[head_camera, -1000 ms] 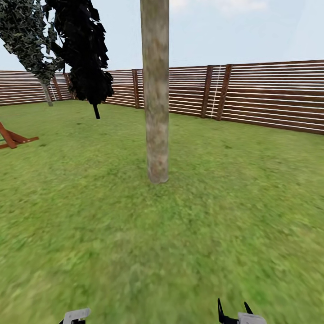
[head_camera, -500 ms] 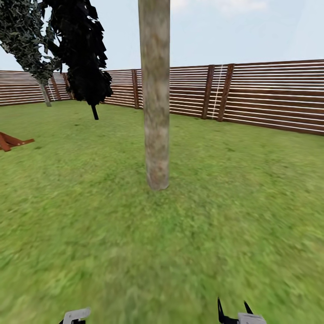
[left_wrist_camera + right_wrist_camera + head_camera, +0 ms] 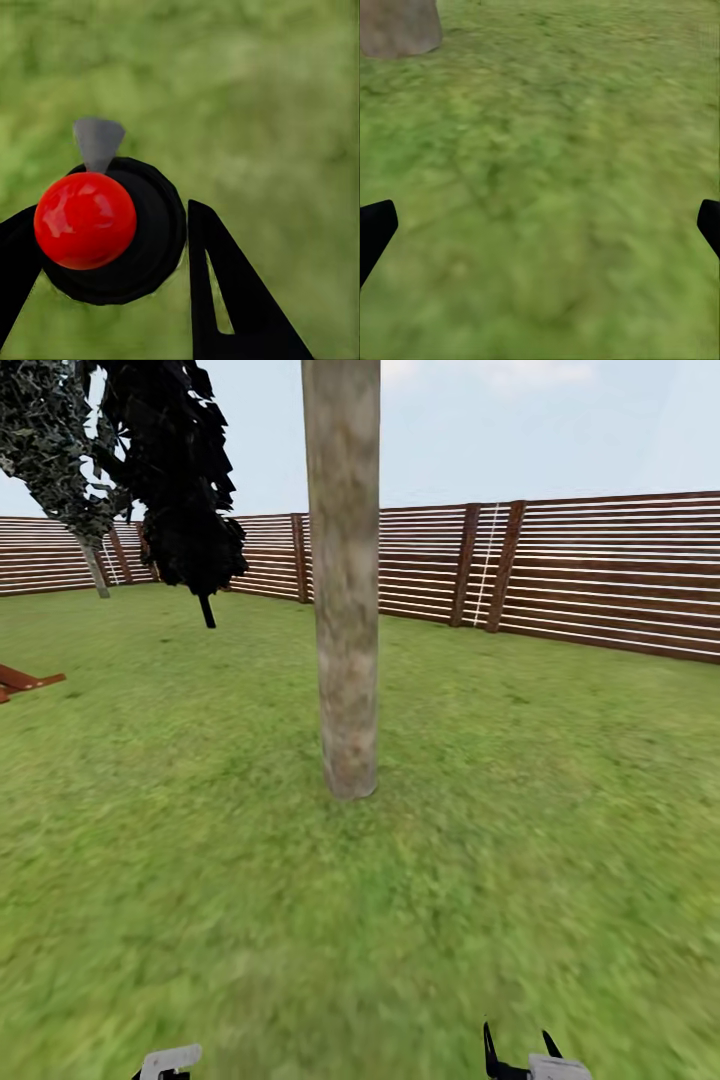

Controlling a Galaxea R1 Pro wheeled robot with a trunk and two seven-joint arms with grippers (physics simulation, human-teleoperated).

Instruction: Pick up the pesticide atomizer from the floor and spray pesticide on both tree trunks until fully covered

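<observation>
Before the tree trunk [image 3: 345,590]: my left gripper [image 3: 105,247] clamps the pesticide atomizer [image 3: 101,225]; right gripper [image 3: 540,225] spread, empty. Approach step; next, aim nozzle at bark.

Your trunk [image 3: 345,580] ran off the head view's top edge, so its crown was out of sight; in the right wrist view only its base [image 3: 399,26] showed, cut by the corner. The red frame [image 3: 18,681] on the lawn [image 3: 520,810] was clipped at the left edge. Both grippers were cut by the bottom edge: left [image 3: 168,1063], right [image 3: 520,1060]. The atomizer's [image 3: 105,225] body was partly hidden under its red knob, and the grass beyond was blurred.
</observation>
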